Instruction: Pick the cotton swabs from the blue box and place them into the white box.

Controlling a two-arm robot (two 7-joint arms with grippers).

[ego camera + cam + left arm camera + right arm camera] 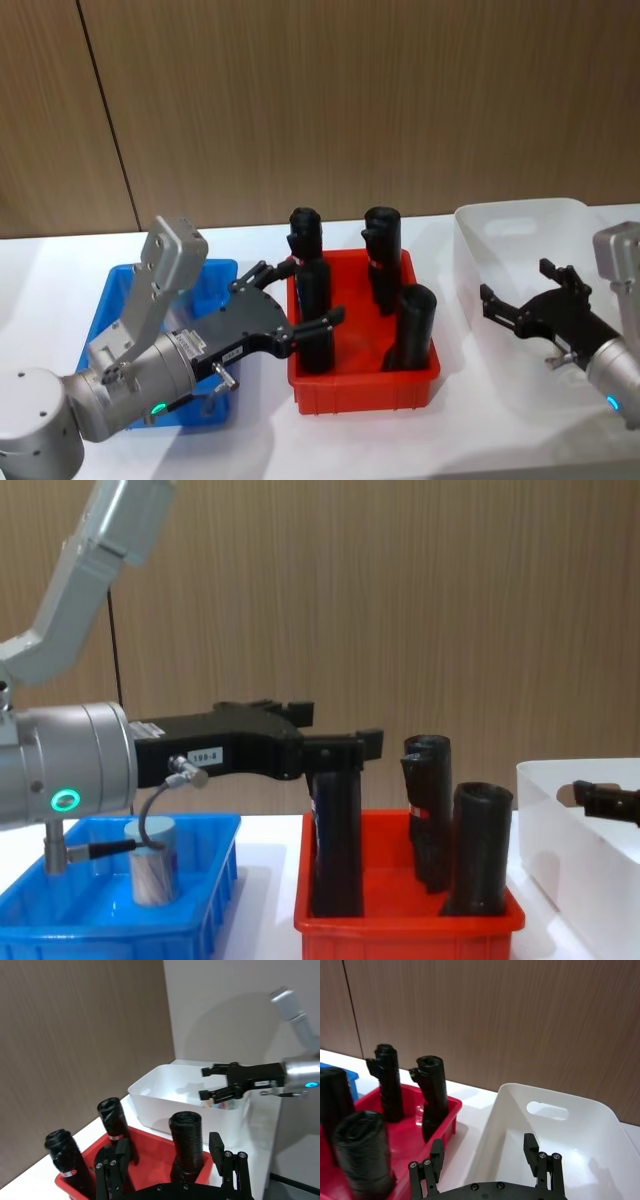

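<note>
One cotton swabs tub [153,866], clear with a pale lid, stands upright in the blue box [120,927] at the left of the table. My left gripper [305,295] hangs open and empty above the seam between the blue box [108,300] and the red bin, its fingers [368,740] level with the black tubes' tops. My right gripper [520,298] is open with nothing in it over the white box [520,215], which has an oval handle cutout [547,1110]. A small pinkish item [220,1104] lies inside the white box [150,1085] beneath the right gripper [210,1082].
A red bin [365,385] stands between the two boxes and holds several tall black tubes [318,315]. A wood-panelled wall [350,100] runs right behind the table. White tabletop [400,440] shows in front of the bins.
</note>
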